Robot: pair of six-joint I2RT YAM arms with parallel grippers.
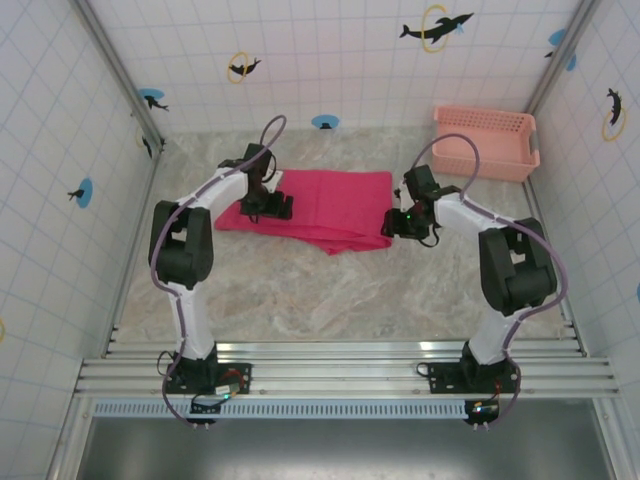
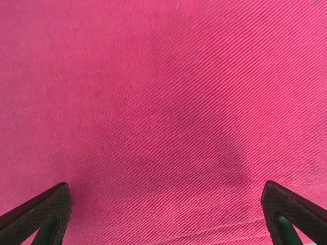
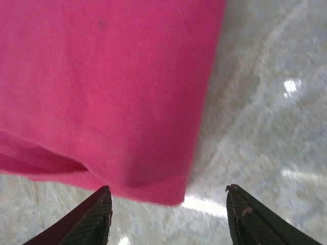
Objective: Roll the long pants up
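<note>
I see the left fingers (image 2: pixel 46 212) spread wide just above the left end of the long pants (image 1: pixel 330 205), which lie folded flat mid-counter (image 1: pixel 300 295), long axis running left to right, and the right fingers (image 3: pixel 94 219) parted, empty, at the right-end corner.

I work in a lab test cell: white grid walls (image 1: pixel 330 60), dolphin stickers (image 1: pixel 437 28), aluminium rails (image 1: pixel 340 370) edging my marble-patterned table (image 1: pixel 330 295).

The left end effector (image 1: pixel 268 207) hides part of the long pants (image 1: pixel 335 205) beneath it.
</note>
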